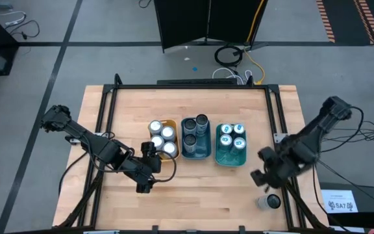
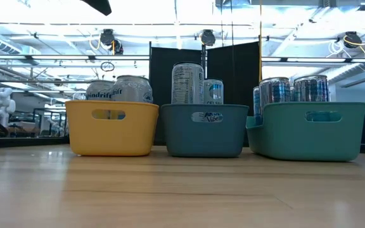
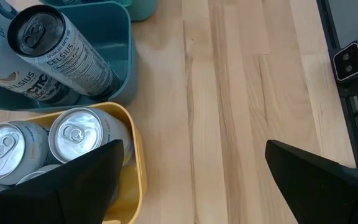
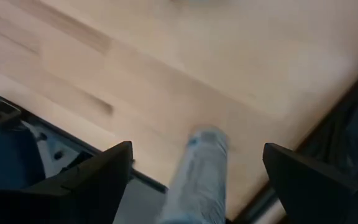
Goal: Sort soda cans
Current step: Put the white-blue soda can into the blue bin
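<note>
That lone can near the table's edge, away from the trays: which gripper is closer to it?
The right. The right gripper hovers just beside the lone can, jaws open. The left gripper sits far across the table, by the yellow tray.

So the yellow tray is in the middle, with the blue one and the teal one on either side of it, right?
Not quite. The yellow tray is at one end of the row, on the left arm's side. The blue tray sits in the middle, and the teal tray is at the other end. The high view shows the order, and the low view shows the same order.
</note>
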Robot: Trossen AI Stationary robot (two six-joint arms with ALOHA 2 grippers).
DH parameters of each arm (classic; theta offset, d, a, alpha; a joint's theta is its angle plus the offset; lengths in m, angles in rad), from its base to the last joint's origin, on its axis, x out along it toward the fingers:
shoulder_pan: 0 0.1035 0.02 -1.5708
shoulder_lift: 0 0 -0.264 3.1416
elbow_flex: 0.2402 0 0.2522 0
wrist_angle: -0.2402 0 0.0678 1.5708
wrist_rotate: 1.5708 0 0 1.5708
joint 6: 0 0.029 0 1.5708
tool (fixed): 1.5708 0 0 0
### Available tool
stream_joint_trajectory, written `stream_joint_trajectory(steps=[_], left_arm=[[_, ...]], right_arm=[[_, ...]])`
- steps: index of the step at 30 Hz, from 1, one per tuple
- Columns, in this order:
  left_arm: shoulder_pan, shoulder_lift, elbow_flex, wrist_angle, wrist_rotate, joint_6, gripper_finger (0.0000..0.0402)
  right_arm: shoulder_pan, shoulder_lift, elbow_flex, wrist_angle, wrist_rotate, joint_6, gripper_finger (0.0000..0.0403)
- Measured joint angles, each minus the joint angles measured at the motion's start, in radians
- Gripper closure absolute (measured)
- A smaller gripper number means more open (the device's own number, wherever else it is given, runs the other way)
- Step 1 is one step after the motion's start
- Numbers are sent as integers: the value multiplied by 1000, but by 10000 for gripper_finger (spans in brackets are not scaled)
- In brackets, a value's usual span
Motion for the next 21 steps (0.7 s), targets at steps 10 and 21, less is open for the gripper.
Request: stream_joint_trajectory(steps=[10, 21], left_arm=[[0, 0, 0, 6, 0, 0, 2], [0, 0, 0, 59, 0, 0, 2]], right_arm=[[288, 67, 0, 67, 78, 391, 51], [353, 166, 0, 185, 80, 461, 51]])
